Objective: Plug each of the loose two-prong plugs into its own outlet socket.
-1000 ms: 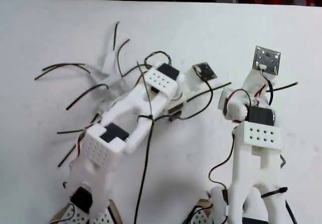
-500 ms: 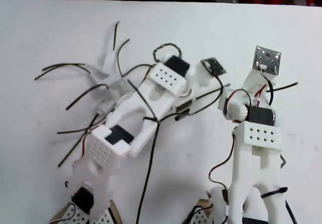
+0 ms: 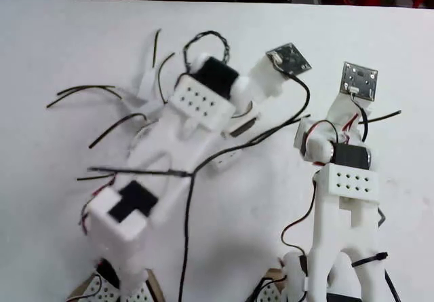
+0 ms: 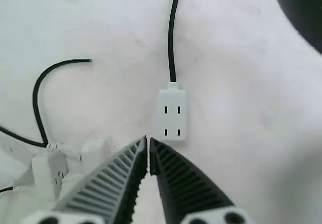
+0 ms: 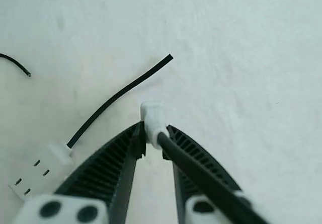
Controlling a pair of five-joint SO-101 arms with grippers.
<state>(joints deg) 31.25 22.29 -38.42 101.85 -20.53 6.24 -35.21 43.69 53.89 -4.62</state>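
The left gripper [image 4: 149, 142] is pinched closed on nothing, just beside a white outlet socket [image 4: 172, 114] — the right gripper [image 5: 153, 136] squeezes a white plug [image 5: 151, 114].

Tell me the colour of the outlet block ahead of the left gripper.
The outlet block is white, its cord black; best in the left wrist view.

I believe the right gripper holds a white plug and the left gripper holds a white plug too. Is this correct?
Not fully. The right gripper holds a white plug, but the left gripper holds nothing: the left wrist view shows its jaws closed and empty, near a white outlet socket.
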